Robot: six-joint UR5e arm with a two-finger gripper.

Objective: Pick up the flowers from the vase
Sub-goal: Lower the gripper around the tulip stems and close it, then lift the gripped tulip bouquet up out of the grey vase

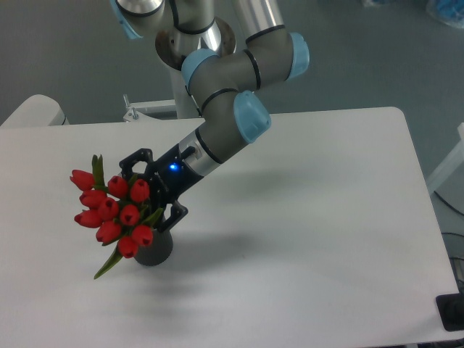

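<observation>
The flowers (pixel 114 209), a tight bunch of red tulip buds with green leaves, lean left out of the vase (pixel 154 248), a short dark cylinder on the white table. My gripper (pixel 146 193) is open, coming in from the right at the level of the stems just above the vase mouth. One black finger shows behind the top buds and the other just right of the lower buds. The stems between the fingers are hidden by the buds.
The white table (pixel 304 217) stretches to the right and front. The arm's base column (pixel 190 43) stands behind the table's back edge. A white rounded object (pixel 32 112) sits at the far left. A dark object (pixel 453 312) is at the lower right corner.
</observation>
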